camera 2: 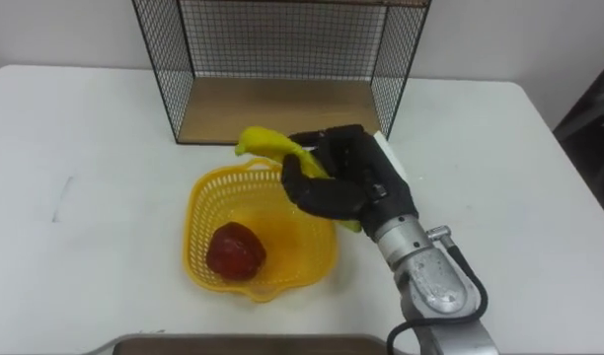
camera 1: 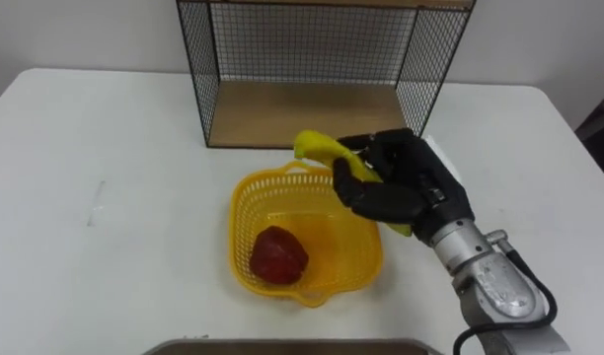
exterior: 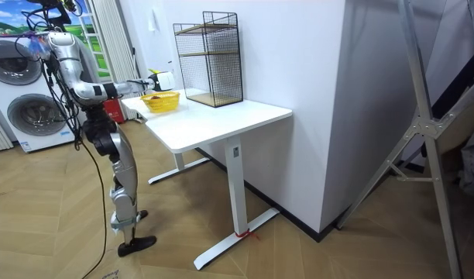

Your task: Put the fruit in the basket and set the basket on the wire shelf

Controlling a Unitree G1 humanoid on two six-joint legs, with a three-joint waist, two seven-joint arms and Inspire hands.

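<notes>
- The right hand (camera 1: pixel 396 187) reaches in from the near right. Its dark fingers are curled tight round the middle of the banana (camera 1: pixel 317 148). A full wrap suits a long, smooth fruit that could swivel in a lighter pinch.
- The banana runs through the fist. One end juts out to the far left of the fingers, and a strip of yellow shows below the hand on its near right side.
- Hand and banana hang over the far right rim of the yellow basket (camera 1: pixel 241 227), and I cannot tell whether the fruit brushes the rim. Held here it looks only partly over the opening, so I judge it wants to go a little left and nearer before it is let go, or it may catch the edge and tip out.
- The basket stands on the white table (camera 1: pixel 105 197), and a red fruit (camera 1: pixel 278 254) lies low in its near left part. That leaves the right side of the bottom free for the banana.
- Just beyond the basket stands the wire shelf (camera 1: pixel 312 108). Its open front faces the robot and its wooden floor is bare, probably so the filled basket can go straight in.
- In the room view the robot stands at the table's end on the room view's left.
</notes>
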